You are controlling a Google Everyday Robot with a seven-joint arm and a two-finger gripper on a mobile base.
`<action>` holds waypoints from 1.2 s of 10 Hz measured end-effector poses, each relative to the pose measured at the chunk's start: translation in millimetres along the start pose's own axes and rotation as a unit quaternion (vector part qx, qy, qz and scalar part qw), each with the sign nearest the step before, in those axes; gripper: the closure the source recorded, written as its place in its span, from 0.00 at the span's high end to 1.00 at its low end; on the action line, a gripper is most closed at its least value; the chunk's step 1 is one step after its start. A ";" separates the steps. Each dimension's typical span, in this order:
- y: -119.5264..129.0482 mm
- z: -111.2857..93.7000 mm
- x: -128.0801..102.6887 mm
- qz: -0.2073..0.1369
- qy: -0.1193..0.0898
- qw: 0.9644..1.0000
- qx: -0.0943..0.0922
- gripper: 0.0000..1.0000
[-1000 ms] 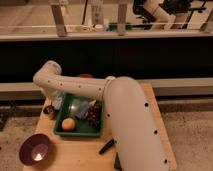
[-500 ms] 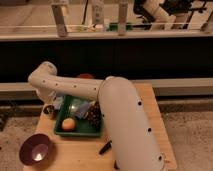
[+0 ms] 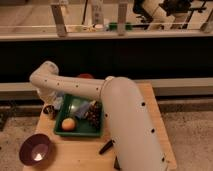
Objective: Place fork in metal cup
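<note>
The metal cup [image 3: 48, 110] is small, dark and round, and stands on the wooden table [image 3: 75, 150] just left of the green tray [image 3: 80, 131]. My white arm [image 3: 75, 86] reaches from the right across the tray, bends at the far left and drops toward the cup. My gripper [image 3: 49, 102] is right above the cup, mostly hidden in shadow below the arm. I cannot make out the fork; it may be hidden at the gripper.
The green tray holds an orange fruit [image 3: 68, 123], a dark pinecone-like thing [image 3: 93, 114] and a pale blue item [image 3: 79, 106]. A purple bowl [image 3: 36, 150] sits at the front left. A small black object [image 3: 106, 146] lies right of the tray. A red thing [image 3: 85, 76] shows behind the arm.
The arm's big lower part has shifted a little left over the table. The elbow and gripper stay above the cup, at about the same place.
</note>
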 end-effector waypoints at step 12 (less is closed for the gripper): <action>6.2 -8.2 11.2 0.039 0.006 0.999 0.018 0.80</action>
